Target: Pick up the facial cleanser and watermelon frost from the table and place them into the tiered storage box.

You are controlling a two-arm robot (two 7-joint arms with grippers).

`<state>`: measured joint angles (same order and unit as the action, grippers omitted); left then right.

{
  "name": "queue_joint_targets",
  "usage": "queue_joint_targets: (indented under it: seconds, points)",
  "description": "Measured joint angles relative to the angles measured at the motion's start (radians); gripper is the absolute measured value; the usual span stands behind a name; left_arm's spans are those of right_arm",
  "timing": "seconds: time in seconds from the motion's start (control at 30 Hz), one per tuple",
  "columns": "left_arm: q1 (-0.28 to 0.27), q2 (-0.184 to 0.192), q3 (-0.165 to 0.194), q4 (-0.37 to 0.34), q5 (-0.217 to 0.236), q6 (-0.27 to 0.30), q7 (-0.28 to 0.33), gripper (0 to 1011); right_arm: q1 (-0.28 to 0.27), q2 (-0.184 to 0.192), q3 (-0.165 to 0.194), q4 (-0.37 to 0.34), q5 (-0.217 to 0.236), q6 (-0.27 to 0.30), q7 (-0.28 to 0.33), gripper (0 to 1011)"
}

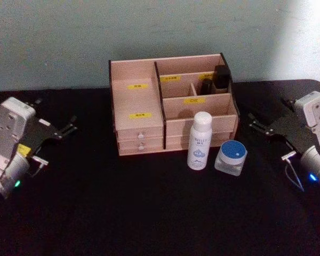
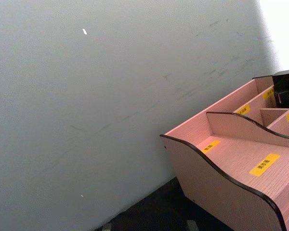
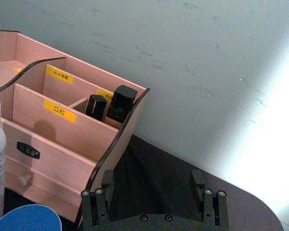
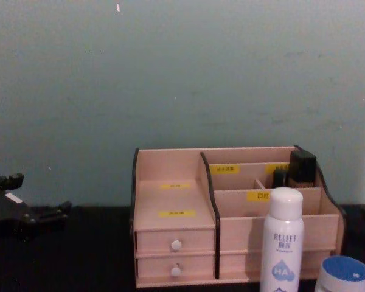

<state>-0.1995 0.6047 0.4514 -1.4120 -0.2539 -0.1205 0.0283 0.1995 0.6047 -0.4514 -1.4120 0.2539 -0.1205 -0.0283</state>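
Facial cleanser (image 1: pixel 199 142) stands upright on the desk (image 1: pixel 149 213), right of centre, just in front of the right half of the tiered storage box (image 1: pixel 138 109), and looks to be touching or nearly touching its lower front. Watermelon frost (image 1: pixel 231 157) sits just beside the cleanser on its right, slightly nearer the desk's front edge, with only a narrow gap between them. Box sits toward the desk's back edge; two small dark bottles (image 1: pixel 221 79) occupy its rear right compartment. Right gripper (image 3: pixel 151 192) hovers near the desk's right edge, jaws released and wide, holding nothing. Left gripper (image 1: pixel 70 124) rests near the left edge, jaws also released and empty. Risks, as judged: the cleanser is tall and slim, so a glancing finger likely topples it. A finger entering the narrow gap may shove the jar. The jar's wide lid may slip from a shallow grip. On placement, the cleanser could catch a divider wall or knock the dark bottles.
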Motion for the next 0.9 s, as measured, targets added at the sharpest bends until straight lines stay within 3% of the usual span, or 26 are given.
queue_joint_targets:
  seconds: [0.9]
  points:
    - [0.000, 0.000, 0.000, 0.000, 0.000, 0.000, 0.000, 1001, 0.000, 0.000, 0.000, 0.000, 0.000, 0.000, 0.000, 1003]
